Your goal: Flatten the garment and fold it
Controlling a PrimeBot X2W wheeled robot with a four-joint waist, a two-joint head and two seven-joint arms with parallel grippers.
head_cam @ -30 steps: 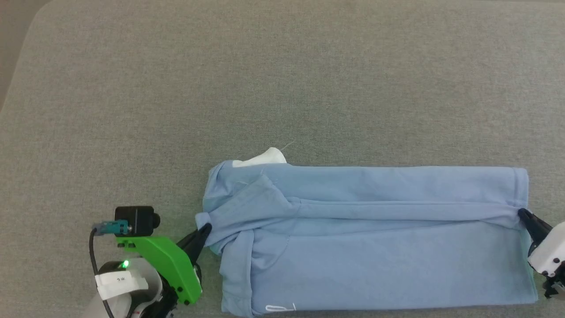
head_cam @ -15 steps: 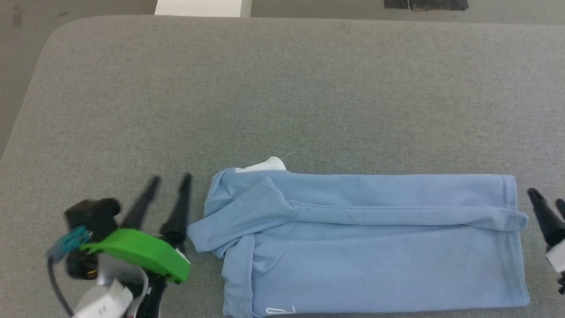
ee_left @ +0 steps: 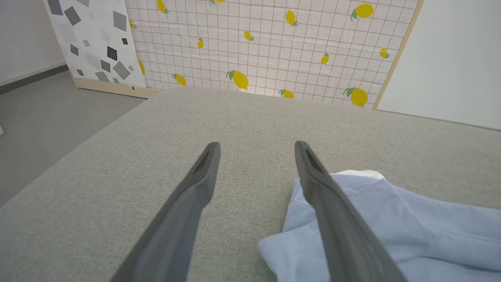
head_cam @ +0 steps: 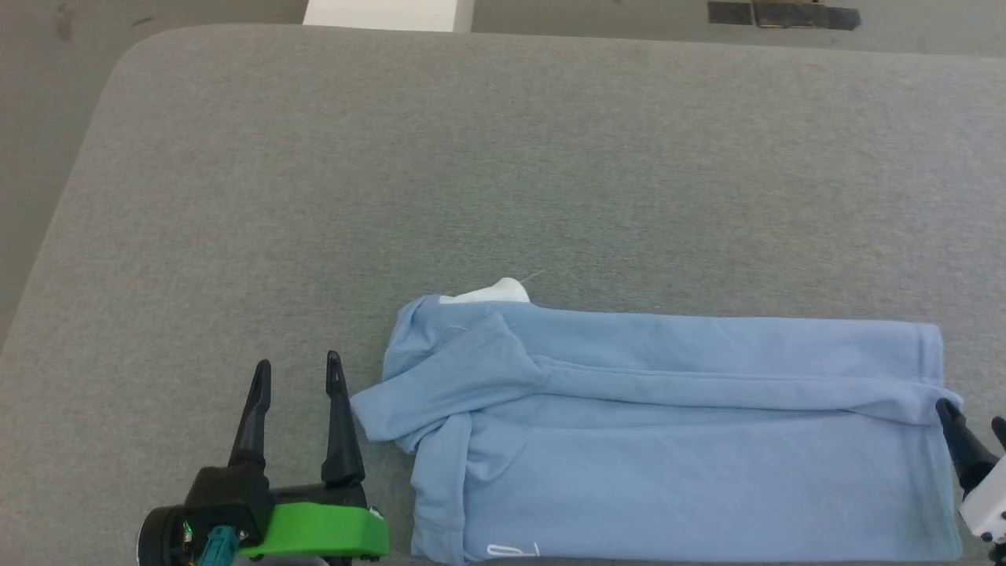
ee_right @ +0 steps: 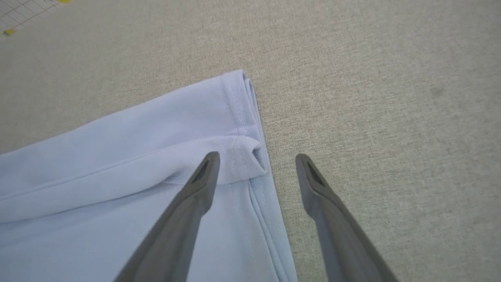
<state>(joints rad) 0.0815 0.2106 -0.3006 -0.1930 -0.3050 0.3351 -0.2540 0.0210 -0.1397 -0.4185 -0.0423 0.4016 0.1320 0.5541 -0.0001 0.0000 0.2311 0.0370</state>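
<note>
The garment (head_cam: 668, 440), a light blue T-shirt, lies folded into a long band across the lower right of the grey table (head_cam: 471, 157). A white inner patch (head_cam: 491, 292) peeks out at its far left corner, and small white lettering (head_cam: 512, 549) sits by the near edge. My left gripper (head_cam: 297, 363) stands open just left of the loose sleeve, apart from it; in the left wrist view (ee_left: 256, 145) its jaws hold nothing and the garment (ee_left: 391, 219) lies to their right. My right gripper (head_cam: 971, 415) is open at the garment's right hem, its jaws (ee_right: 257, 156) straddling the hem fold of the garment (ee_right: 137, 149).
Beyond the table's far edge lies grey floor with a white object (head_cam: 377, 12) and a dark object (head_cam: 778, 14). The left wrist view shows a lemon-printed panel (ee_left: 274, 43) and a grey-patterned panel (ee_left: 90, 43) past the table's rounded corner.
Both grippers went from shut on the garment's ends to open and let it go. The left gripper drew back to the left of the sleeve. The camera has shifted as well.
</note>
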